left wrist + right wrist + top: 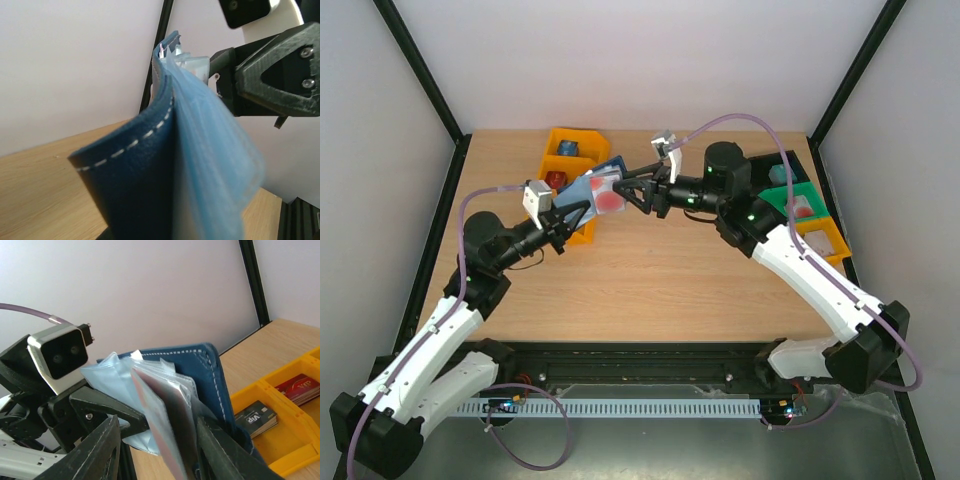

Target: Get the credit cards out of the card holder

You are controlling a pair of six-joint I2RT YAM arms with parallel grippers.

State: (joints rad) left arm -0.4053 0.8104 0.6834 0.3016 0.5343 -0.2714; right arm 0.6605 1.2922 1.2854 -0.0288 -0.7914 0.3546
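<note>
Top external view has the card holder [592, 188] lifted off the desk [650, 290]. It hangs open above the desk's far-left part, just beside the yellow bin [582, 133] that sits against the far edge. Its clear sleeves [107, 385] fan out from the navy cover, and a reddish card [610, 199] shows through one of them. By my reading the job is partway: a red card [300, 387] and a dark card [257, 417] already lie in separate compartments of the bin, while at least one is left inside. How many more the sleeves hide I cannot tell. The left pincer [567, 217] is clamped shut on the holder's near end and carries it. The right pincer [157, 422] stands partly apart, its fingers [100, 450] astride the fanned sleeves, and no pinch on a card shows. The left arm reaches from the near-left corner forward and inward, forearm low and wrist roughly level. The right arm rises from the near-right corner to a high elbow toward the far-right side, then doubles back leftward, so the two pincers meet nose to nose at the holder.
</note>
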